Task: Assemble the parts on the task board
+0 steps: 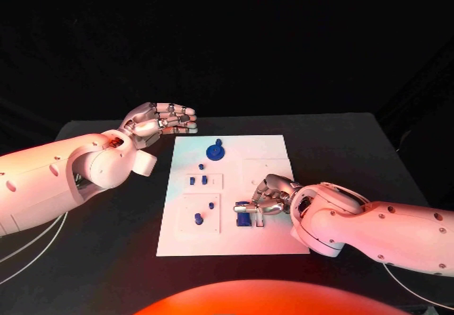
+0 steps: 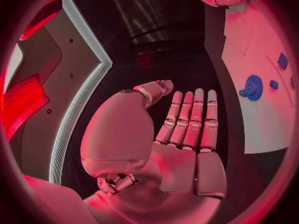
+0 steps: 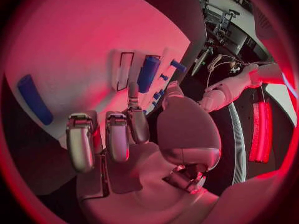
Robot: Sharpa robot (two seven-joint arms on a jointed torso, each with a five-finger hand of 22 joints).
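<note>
Right hand (image 1: 268,200) pinches a blue part (image 1: 242,217) low on the task board (image 1: 269,147).
Left hand (image 1: 161,119) hovers off the board's far left corner, fingers straight, holding nothing.

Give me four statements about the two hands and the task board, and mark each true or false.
1. The right hand holds a blue part over the task board. True.
2. The left hand rests on the task board. False: it hovers off the board's far left corner, holding nothing.
3. A round blue part lies near the board's far edge. True.
4. The left hand grips a blue part. False: its fingers are straight and bare.
</note>
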